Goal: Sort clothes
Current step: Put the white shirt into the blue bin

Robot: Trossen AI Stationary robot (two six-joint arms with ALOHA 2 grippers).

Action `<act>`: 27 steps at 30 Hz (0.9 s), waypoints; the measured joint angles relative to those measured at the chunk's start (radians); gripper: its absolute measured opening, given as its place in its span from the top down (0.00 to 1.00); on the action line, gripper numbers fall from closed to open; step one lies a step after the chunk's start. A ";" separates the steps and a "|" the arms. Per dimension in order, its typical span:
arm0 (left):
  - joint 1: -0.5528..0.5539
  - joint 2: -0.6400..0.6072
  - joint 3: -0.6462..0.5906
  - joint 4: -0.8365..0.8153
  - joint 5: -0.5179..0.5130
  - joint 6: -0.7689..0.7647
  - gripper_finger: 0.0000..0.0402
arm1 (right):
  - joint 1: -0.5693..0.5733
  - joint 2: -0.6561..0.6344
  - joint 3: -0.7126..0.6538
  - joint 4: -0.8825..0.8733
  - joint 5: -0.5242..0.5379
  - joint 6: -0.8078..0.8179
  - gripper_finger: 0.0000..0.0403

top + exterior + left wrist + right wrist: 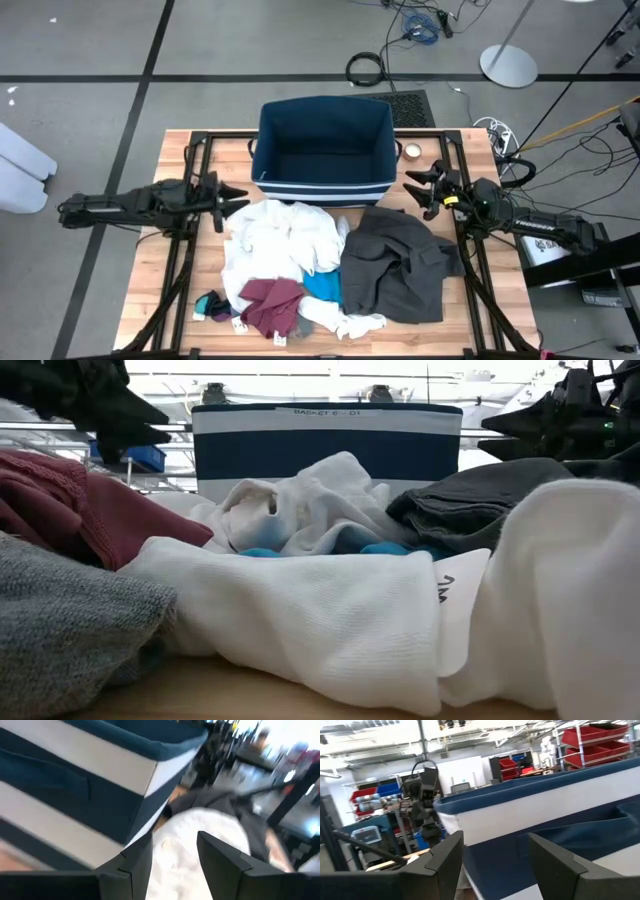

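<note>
We count at least two white pieces, one dark grey garment, one maroon piece, one blue piece mid-worktop, one striped bin at its far edge, left tool and right tool both spread open, empty.

2 dark arms, yellow-marked right wrist.

Probably a lab or workshop: shelving with red bins, and loose cables on the grey floor.

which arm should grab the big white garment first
Left, probably. The left gripper, open, sits right at the white garment's edge, and its wrist view looks straight onto white fabric. The right gripper, also open, is beside the navy bin, nearer the dark grey garment.
</note>
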 joint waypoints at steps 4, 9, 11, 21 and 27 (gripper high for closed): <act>-0.022 0.086 0.088 -0.092 0.038 0.001 0.59 | 0.026 0.000 0.000 0.002 -0.018 -0.002 0.49; -0.070 0.231 0.097 -0.089 0.070 -0.005 0.59 | 0.063 0.000 0.021 0.035 -0.018 -0.003 0.49; -0.090 0.296 0.097 -0.065 0.091 -0.026 0.59 | 0.084 0.000 0.030 0.051 -0.026 -0.003 0.49; -0.243 0.529 0.098 0.179 0.114 -0.050 0.66 | 0.232 0.069 0.084 0.070 -0.041 -0.001 0.49; -0.310 0.629 0.159 0.228 0.059 -0.031 0.73 | 0.333 0.247 0.187 0.074 -0.041 -0.006 0.49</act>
